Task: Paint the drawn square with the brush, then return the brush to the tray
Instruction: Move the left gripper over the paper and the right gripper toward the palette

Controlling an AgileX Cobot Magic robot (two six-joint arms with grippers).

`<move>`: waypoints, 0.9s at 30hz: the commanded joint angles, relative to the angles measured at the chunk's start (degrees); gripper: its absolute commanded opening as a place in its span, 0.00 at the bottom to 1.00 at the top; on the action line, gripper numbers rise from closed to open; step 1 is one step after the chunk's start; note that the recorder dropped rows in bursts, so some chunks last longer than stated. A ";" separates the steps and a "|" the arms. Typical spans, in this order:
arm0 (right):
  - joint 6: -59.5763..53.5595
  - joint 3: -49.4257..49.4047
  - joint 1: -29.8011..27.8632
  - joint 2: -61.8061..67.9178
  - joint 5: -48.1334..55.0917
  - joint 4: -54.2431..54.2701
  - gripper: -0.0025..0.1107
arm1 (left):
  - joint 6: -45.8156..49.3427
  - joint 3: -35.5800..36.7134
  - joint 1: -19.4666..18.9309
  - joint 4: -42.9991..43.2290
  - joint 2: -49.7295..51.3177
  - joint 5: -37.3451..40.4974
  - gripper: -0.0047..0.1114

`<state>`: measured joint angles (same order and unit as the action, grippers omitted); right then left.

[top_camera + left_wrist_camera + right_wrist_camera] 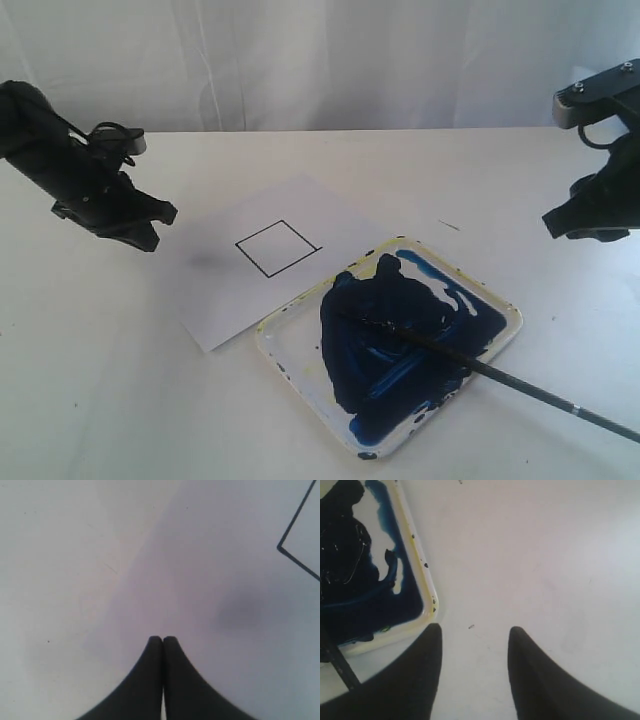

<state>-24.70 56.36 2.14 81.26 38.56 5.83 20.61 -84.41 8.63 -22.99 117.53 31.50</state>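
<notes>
The drawn square [277, 247] sits blank on a white paper sheet [240, 290], and one corner of the square [300, 540] shows in the left wrist view. The tray [495, 300], smeared dark blue, holds the brush [480, 368], tip in the paint and handle reaching over the rim toward the lower right. A bit of the brush [340, 667] shows beside the tray [420, 575] in the right wrist view. My left gripper [155, 225] hovers left of the paper, shut and empty [163, 640]. My right gripper [560, 225] hangs open [475, 630] above the bare table right of the tray.
A white table [100, 400] carries everything. A white curtain [320, 60] closes off the back. A short dark mark [448, 225] lies on the table beyond the tray.
</notes>
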 commanded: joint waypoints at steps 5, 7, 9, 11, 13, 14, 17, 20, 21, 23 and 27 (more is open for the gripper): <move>-1.02 0.40 0.72 0.11 0.06 0.12 0.38 | 0.63 -0.29 2.70 1.32 0.13 -0.94 0.04; -1.02 0.40 0.72 0.11 0.06 0.12 0.38 | -0.52 -0.29 4.15 4.97 0.13 -1.43 0.04; -1.02 0.40 0.72 0.11 0.06 0.12 0.38 | -0.21 -0.29 4.66 5.83 0.13 -1.41 0.04; -1.02 0.40 0.72 0.11 0.06 0.12 0.38 | -0.21 -0.29 4.79 5.95 0.42 -1.40 0.04; -1.02 0.40 0.72 0.11 0.06 0.12 0.38 | 0.48 -0.29 4.79 6.58 0.98 -1.15 0.06; -1.02 0.40 0.72 0.11 0.17 0.12 0.38 | 0.77 -0.29 4.79 7.51 1.27 -1.15 0.09; -1.02 0.40 0.72 0.11 0.17 0.12 0.38 | 0.77 -0.29 4.79 8.44 1.82 -1.45 0.27; -1.02 0.40 0.72 0.11 0.17 0.12 0.38 | 0.65 -0.29 4.79 8.44 1.82 -1.70 0.43; -1.02 0.40 0.72 0.11 0.17 0.12 0.38 | 0.65 -0.29 4.79 8.44 1.82 -1.81 0.49; -1.02 0.40 0.72 0.11 -0.04 0.12 0.38 | 0.89 -0.29 4.79 8.44 1.72 -1.63 0.56; -1.02 0.40 0.72 0.11 -0.04 0.12 0.38 | 3.94 -0.29 4.79 8.30 1.36 -1.91 0.58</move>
<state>-25.03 56.36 2.84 81.26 38.80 5.94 22.81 -84.52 13.35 -14.32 119.55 28.94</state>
